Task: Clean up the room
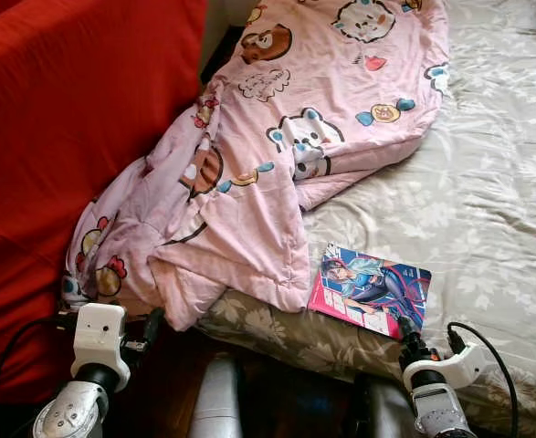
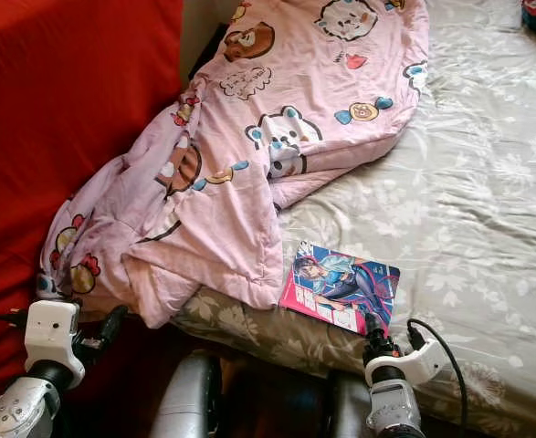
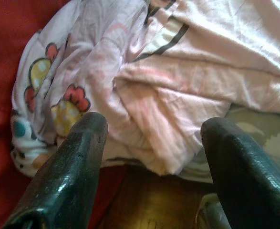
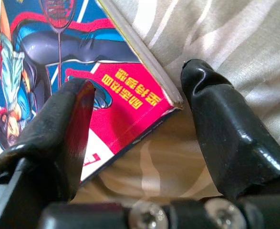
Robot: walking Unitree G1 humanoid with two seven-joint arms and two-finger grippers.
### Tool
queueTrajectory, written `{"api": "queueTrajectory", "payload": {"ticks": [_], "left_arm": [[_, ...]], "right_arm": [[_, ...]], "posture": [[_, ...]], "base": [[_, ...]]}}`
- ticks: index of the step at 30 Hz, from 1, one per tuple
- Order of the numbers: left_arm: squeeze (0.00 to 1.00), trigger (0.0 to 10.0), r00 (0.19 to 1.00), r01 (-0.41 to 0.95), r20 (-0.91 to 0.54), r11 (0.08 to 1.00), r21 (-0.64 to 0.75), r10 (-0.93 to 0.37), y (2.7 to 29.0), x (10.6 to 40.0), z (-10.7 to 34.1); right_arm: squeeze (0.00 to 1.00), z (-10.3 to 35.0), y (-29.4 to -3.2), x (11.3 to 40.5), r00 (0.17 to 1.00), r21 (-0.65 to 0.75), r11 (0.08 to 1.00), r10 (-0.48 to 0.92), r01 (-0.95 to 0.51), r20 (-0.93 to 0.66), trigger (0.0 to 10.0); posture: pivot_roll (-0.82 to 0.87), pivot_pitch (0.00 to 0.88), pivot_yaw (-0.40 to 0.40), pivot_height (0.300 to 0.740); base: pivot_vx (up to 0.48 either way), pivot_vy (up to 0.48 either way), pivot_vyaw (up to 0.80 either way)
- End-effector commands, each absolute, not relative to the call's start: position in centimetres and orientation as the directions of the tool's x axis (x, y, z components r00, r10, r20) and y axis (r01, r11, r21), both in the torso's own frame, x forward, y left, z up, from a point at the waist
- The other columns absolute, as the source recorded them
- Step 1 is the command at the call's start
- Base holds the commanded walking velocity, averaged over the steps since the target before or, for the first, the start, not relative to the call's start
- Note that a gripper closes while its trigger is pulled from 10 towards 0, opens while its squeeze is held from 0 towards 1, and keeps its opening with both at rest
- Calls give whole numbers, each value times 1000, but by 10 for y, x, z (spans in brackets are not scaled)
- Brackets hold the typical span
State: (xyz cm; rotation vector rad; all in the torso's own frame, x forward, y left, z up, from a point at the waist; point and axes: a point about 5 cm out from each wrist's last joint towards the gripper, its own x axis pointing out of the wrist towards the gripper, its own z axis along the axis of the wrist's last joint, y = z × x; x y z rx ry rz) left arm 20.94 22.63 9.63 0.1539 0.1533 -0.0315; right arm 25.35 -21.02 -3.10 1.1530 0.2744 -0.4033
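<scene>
Where the pink cartoon-print quilt [image 1: 277,164] overhangs the bed edge, its lower folds hide the floral sheet [image 1: 487,201]. Right gripper [image 4: 135,124], fingers parted, straddles the comic book's [image 1: 370,289] near corner. Left gripper [image 3: 151,157] released, facing bunched quilt beside a red drape [image 1: 57,137].

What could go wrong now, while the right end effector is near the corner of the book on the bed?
The right end effector is open around only a corner of the book, so the book may slip or bend. The book lies near the edge of the bed and could be pushed off. The blanket hangs off that edge and may slide down.
</scene>
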Motion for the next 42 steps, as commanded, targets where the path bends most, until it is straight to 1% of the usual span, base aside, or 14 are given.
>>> {"api": "queueTrajectory", "payload": {"ticks": [1, 3, 6, 8, 10, 17, 19, 23, 24, 25, 26, 42], "left_arm": [[0, 10000, 983, 25, -183, 986, 167, 6, 235, 201, 96], [0, 10000, 983, 25, -183, 985, 168, 6, 235, 201, 97], [0, 10000, 983, 23, -185, 984, 175, 10, 237, 198, 100], [0, 10000, 983, 21, -185, 984, 177, 12, 238, 198, 100], [0, 10000, 982, 21, -188, 983, 180, 14, 238, 197, 101], [0, 10000, 981, 14, -192, 983, 185, 23, 239, 195, 103], [0, 10000, 981, 11, -192, 983, 186, 25, 239, 195, 103], [0, 10000, 980, 15, -196, 982, 188, 23, 238, 194, 102], [0, 10000, 980, 17, -198, 982, 189, 21, 237, 194, 101], [0, 10000, 980, 17, -198, 982, 189, 21, 237, 194, 101], [0, 10000, 980, 16, -198, 982, 189, 22, 236, 195, 101], [0, 10000, 982, 14, -185, 982, 187, 21, 232, 200, 99]], "right_arm": [[0, -52, -199, 230, 840, 802, 253, -134, 541, -525, 10000], [0, -52, -197, 231, 844, 809, 240, -125, 536, -522, 10000], [0, -48, -187, 239, 868, 831, 268, -49, 487, -494, 10000], [0, -47, -185, 240, 869, 830, 280, -30, 482, -494, 10000], [0, -44, -174, 246, 873, 842, 286, 35, 458, -487, 10000], [0, -38, -163, 256, 884, 862, 288, 92, 417, -458, 10000], [0, -35, -159, 259, 893, 871, 311, 122, 381, -434, 10000], [0, -34, -159, 260, 894, 875, 306, 132, 375, -429, 10000], [0, -34, -157, 260, 894, 875, 317, 143, 365, -425, 4706], [0, -34, -157, 260, 894, 875, 321, 145, 363, -424, 4706], [0, -33, -157, 261, 897, 878, 321, 146, 356, -418, 0], [0, -31, -159, 262, 909, 881, 349, 149, 320, -389, 0]], "posture": [[323, 327, 146, 632], [323, 327, 146, 632], [332, 335, 146, 632], [332, 335, 146, 632], [340, 340, 146, 632], [340, 338, 142, 632], [339, 337, 139, 632], [332, 335, 136, 632], [333, 335, 136, 632], [333, 335, 136, 632], [333, 336, 134, 632], [315, 310, 125, 632]], "base": [[0, 0, 0], [0, 0, 0], [0, 0, 0], [0, 0, 0], [0, 0, 0], [0, 0, 0], [0, 0, 0], [0, 0, 0], [0, 0, 0], [0, 0, 0], [0, 0, 0], [0, 0, 0]]}}
